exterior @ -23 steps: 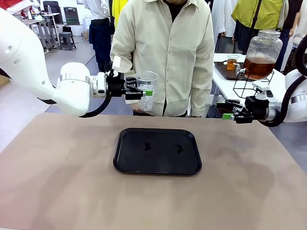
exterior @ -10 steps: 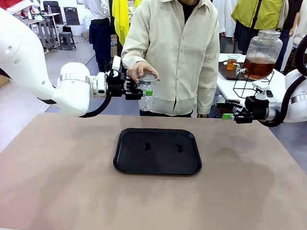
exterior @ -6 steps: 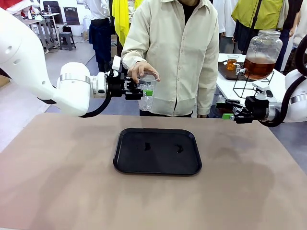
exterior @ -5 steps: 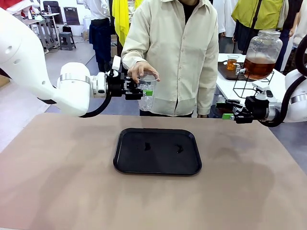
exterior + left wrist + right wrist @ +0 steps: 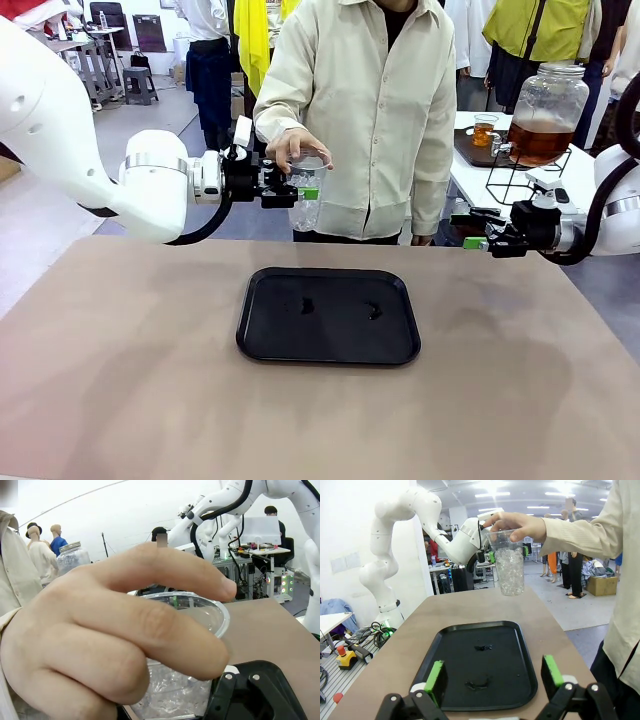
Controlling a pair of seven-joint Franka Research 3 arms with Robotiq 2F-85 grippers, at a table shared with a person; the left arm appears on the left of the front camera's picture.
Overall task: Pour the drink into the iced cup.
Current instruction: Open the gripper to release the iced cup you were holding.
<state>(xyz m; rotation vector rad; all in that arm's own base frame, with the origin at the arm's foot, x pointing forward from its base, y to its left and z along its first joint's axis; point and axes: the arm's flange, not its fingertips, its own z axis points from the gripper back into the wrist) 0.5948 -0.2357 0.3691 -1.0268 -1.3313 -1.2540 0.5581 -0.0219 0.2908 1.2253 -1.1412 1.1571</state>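
Two hands on the iced cup (image 5: 306, 198) beyond the counter's far edge: left hand (image 5: 296, 186) clamped on it, person's hand (image 5: 297, 146) over the rim. Right hand (image 5: 478, 231) is spread wide, empty. The drink (image 5: 540, 138) sits in its dispenser jar, far right.

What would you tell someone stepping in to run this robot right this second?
Left gripper: shut on the iced cup, held in the air beyond the table's far edge. The person's hand grips the cup's rim from above.
Right gripper: open, holding nothing, at the table's right side.
Drink: in the dispenser jar on the side table.
Black tray: mid-table.
Done: cup gripped. Left: handing the cup over.
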